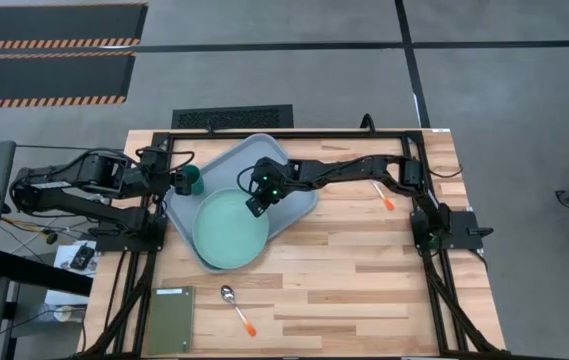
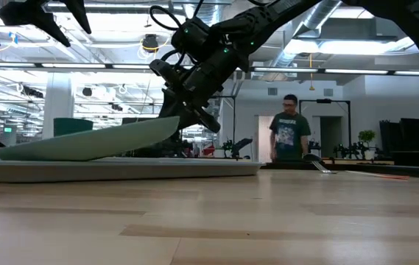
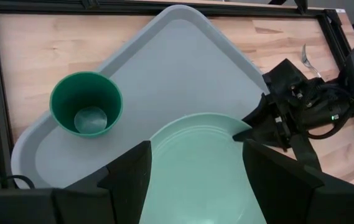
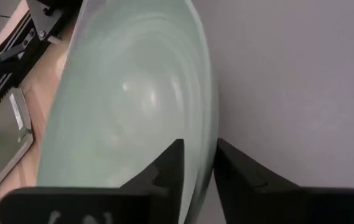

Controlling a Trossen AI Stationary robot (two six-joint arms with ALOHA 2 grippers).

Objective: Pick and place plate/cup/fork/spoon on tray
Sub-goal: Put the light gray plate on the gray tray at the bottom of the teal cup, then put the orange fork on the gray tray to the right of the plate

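Pinching the plate's (image 1: 230,228) far rim, the right claw (image 1: 258,203) grasps it tilted, its near edge low over the tray (image 1: 254,158). Beside the cup (image 1: 193,179) on the tray, the left claw (image 1: 178,183) hovers released.

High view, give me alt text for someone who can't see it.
From above, the right end effector grips the rim of the mint-green plate over the grey-blue tray, the plate's near edge overhanging the tray. The left end effector sits by the dark green cup on the tray; the spoon and fork lie on the wooden table.
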